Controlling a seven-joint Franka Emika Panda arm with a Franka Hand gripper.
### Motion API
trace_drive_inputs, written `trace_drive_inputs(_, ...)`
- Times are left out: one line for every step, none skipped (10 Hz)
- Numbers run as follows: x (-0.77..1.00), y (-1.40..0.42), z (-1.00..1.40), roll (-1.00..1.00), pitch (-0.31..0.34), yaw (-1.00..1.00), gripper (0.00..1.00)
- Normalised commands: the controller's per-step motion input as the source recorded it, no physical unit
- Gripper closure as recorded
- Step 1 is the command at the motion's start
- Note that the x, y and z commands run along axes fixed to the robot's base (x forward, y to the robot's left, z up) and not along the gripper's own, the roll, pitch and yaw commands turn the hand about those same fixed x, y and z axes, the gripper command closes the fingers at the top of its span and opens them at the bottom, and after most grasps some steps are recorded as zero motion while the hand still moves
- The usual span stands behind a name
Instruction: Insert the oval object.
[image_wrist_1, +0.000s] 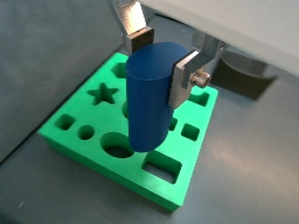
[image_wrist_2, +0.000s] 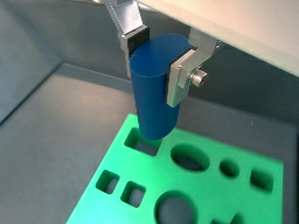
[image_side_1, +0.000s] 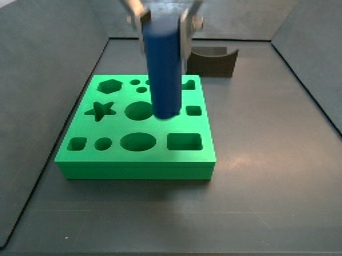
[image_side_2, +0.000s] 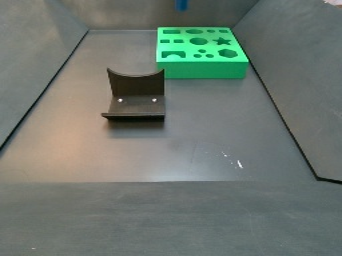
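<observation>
Clearly the gripper (image_wrist_1: 166, 59) is clamped on the blue peg (image_wrist_1: 151, 94), its two silver fingers (image_wrist_1: 184, 77) pressed flat against opposite sides of the peg's upper part, with the dark pad of one finger showing just above the rounded top in both wrist views. The peg hangs upright, held near its top end, and its lower end sits a little above the surface of the green board (image_wrist_1: 75, 93); in a side view (image_side_1: 163, 62) the bottom of the peg overlaps the board near the middle of its hole pattern. The gripper comes straight down from above, over the board, and only its lowest part shows at the top of that side view (image_side_1: 162, 12). The board lies flat on the dark floor, with a star hole (image_wrist_1: 104, 93), round holes and square holes cut into it. Behind the board, apart from it, stands the dark fixture (image_side_1: 214, 60), and in a side view it stands well clear of the board (image_side_2: 201, 50) in the open middle of the floor (image_side_2: 135, 98).
</observation>
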Motion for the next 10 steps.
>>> trace_drive_inputs(-0.05,0.0,-0.44,0.29,0.003,-0.91,1.0)
trace_drive_inputs(-0.07,0.0,-0.48,0.06,0.071,-0.97,1.0)
trace_drive_inputs(-0.1,0.05,-0.63,0.0,0.079,-0.96,1.0)
trace_drive_inputs(-0.32,0.13,-0.51,0.0,0.059,-0.82,1.0)
trace_drive_inputs(-0.31,0.03,-0.31,0.01,0.014,-0.89,1.0)
trace_drive_inputs(-0.28,0.0,-0.23,0.05,0.0,-0.92,1.0)
trace_drive_inputs(-0.16,-0.03,0.0,0.06,0.003,-0.91,1.0)
trace_drive_inputs(-0.11,-0.06,0.0,0.0,0.0,-0.91,1.0)
trace_drive_inputs(0.0,0.0,0.0,0.0,0.0,-1.0,1.0)
trace_drive_inputs(0.0,0.0,0.0,0.0,0.0,-1.0,1.0)
